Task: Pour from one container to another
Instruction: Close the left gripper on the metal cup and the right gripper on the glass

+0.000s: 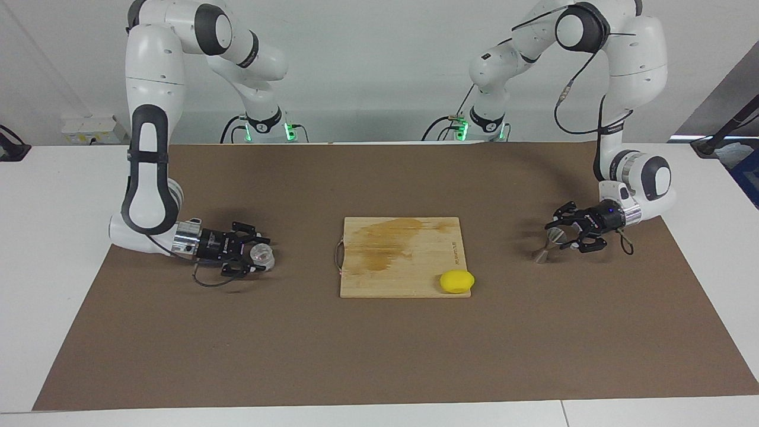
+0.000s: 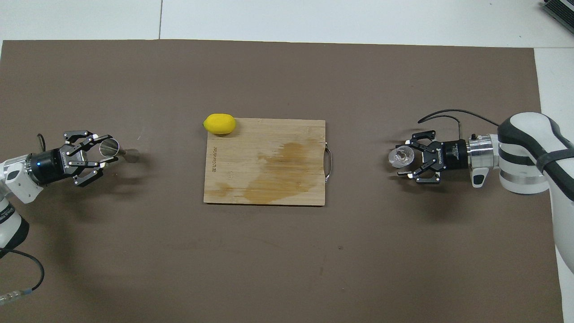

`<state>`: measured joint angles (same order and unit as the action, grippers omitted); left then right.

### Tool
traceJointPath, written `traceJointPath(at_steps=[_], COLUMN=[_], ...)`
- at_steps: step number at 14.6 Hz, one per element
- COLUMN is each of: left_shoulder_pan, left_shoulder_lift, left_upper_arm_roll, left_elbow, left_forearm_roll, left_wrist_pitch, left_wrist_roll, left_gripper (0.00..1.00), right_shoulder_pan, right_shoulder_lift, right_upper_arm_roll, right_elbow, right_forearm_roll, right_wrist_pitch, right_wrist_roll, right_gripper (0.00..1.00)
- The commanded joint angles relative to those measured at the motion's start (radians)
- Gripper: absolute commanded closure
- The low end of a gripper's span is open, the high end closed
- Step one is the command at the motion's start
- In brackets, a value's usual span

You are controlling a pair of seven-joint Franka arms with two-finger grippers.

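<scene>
In the facing view, a wooden cutting board (image 1: 401,256) lies in the middle of the brown mat (image 1: 379,356), with a yellow lemon (image 1: 456,281) on the corner of the board farthest from the robots, toward the left arm's end. Well apart from the board, toward the left arm's end of the table, the metal jigger (image 1: 550,244) stands on the mat, and the left gripper (image 1: 562,235) lies low and level with its fingers pressed against the jigger's upper cone, clamped onto it. Equally far from the board toward the right arm's end, the clear glass cup (image 1: 261,256) rests on the mat between the fingers of the right gripper (image 1: 258,256), which lies low and level; the fingers stand narrow around the cup, but whether they press on it cannot be told. In the overhead view, the left gripper (image 2: 104,153) closes on the jigger (image 2: 112,149) at its open top, the jigger's base showing on the side toward the board (image 2: 265,161). The right gripper (image 2: 404,158) brackets the glass cup (image 2: 401,156), one fingertip on each side of it. The lemon (image 2: 219,124) overhangs the board's corner.
</scene>
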<state>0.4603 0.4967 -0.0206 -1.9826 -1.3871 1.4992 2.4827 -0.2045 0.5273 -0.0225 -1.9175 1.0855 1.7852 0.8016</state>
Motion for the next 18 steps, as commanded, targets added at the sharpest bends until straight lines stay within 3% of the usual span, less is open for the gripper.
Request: traceJointPath(at_steps=[1, 3, 6, 12, 18], left_shoulder_pan=[-0.011, -0.011, -0.012, -0.041, -0.083], left_shoulder_lift=[-0.006, -0.006, -0.006, -0.026, -0.093], left_upper_arm_roll=[0.007, 0.007, 0.007, -0.001, -0.001], left_elbow=[-0.016, -0.016, -0.015, -0.009, -0.028], left_forearm_roll=[-0.023, -0.023, -0.023, -0.026, -0.026], left_wrist_pitch=[0.015, 0.015, 0.009, -0.013, -0.054], left_wrist_roll=[0.024, 0.025, 0.015, -0.027, -0.109], left_gripper=[0.61, 0.79, 0.8, 0.81, 0.82], right_shoulder_pan=[-0.003, -0.003, -0.006, -0.004, -0.004], right_shoulder_lift=[-0.01, -0.009, -0.01, -0.01, -0.043], right_upper_arm_roll=[0.003, 0.003, 0.003, 0.003, -0.002], right_elbow=[-0.02, -0.02, -0.014, -0.003, 0.04], right_forearm_roll=[0.034, 0.034, 0.034, 0.033, 0.013], right_wrist_pitch=[0.011, 0.011, 0.005, 0.0, -0.001], right_wrist_roll=[-0.038, -0.038, -0.038, -0.027, 0.033], right_gripper=[0.75, 0.87, 1.0, 1.0, 1.0])
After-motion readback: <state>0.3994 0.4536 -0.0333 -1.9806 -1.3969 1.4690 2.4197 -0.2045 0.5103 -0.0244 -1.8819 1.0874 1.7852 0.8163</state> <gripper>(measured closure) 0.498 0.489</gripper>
